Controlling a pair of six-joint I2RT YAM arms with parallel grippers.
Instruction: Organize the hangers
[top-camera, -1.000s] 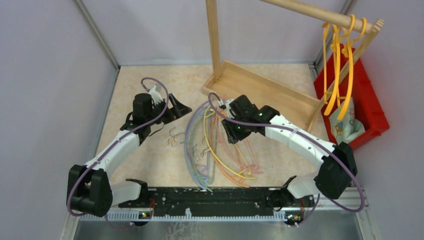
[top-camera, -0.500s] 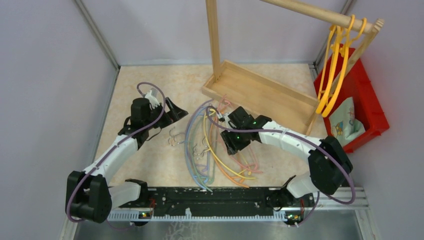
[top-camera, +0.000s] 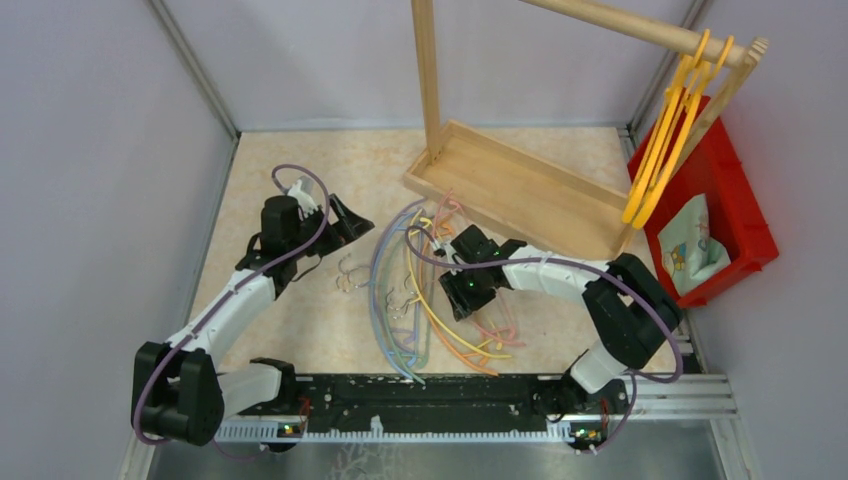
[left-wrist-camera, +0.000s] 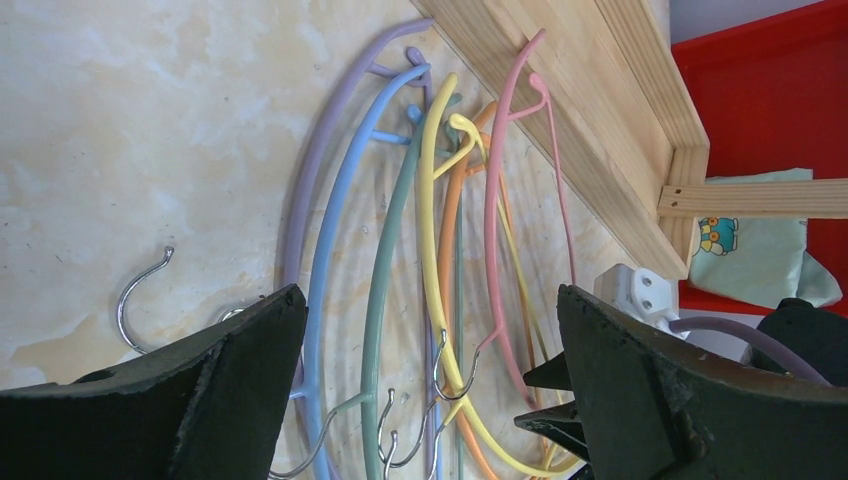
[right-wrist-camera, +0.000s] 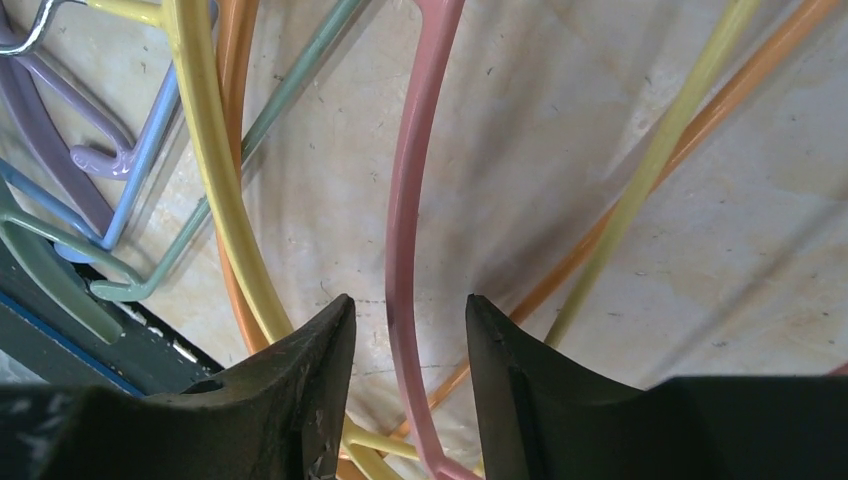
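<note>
Several hangers (top-camera: 420, 300) lie fanned out on the table in purple, blue, green, yellow, orange and pink. Yellow hangers (top-camera: 655, 160) hang on the wooden rod at the upper right. My right gripper (top-camera: 460, 300) is low over the pile. In the right wrist view it (right-wrist-camera: 407, 305) stands open astride the pink hanger (right-wrist-camera: 415, 150), with a gap on each side. My left gripper (top-camera: 352, 218) hovers at the pile's left edge. Seen from its wrist, it (left-wrist-camera: 430, 295) is wide open over the green hanger (left-wrist-camera: 385, 270) and the yellow hanger (left-wrist-camera: 428, 200), holding nothing.
The wooden rack's base tray (top-camera: 520, 190) lies just behind the pile, its post (top-camera: 428, 80) rising at the centre. A red bin (top-camera: 745, 215) holding a printed cloth (top-camera: 695, 245) stands at the right wall. Grey walls enclose the table.
My right arm has folded in, bringing its gripper down onto the pile. The yellow hangers on the rod have swung left. The left gripper has shifted only slightly.
</note>
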